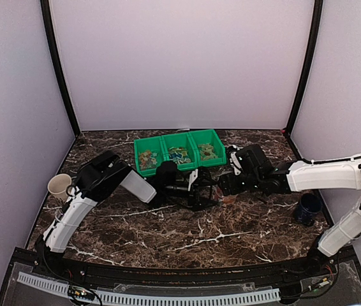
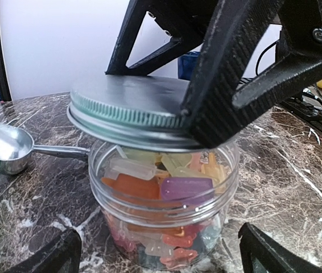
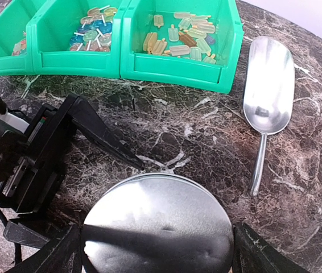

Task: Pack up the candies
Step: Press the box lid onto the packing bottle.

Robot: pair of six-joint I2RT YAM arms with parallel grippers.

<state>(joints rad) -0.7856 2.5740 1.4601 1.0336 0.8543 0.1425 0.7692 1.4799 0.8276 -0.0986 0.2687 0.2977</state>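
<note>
Candies [image 2: 149, 187] in orange, purple, pale green and red fill a clear jar [image 2: 166, 227] nearly to its mouth. The jar stands on the marble table [image 1: 187, 236], in front of the green three-compartment bin [image 3: 178, 65]. Filling looks about done, though more sweets lie in all three compartments. What seems left is the closing. The metal lid [image 2: 127, 108] sits slanted over the mouth, not seated or screwed down, and is pinched by its rim in the right claw [image 3: 158, 250]. The left claw [image 2: 161, 256] is spread wide, one finger on each side of the jar's base and gripping nothing. Only the left wrist view shows the jar's contents and the lid's tilt. The right wrist view, looking down, has the lid hiding the jar, but it shows a metal scoop [image 3: 269, 85] lying empty on the table beside the bin. The overhead view shows only the two arms meeting mid-table, too small for detail.
</note>
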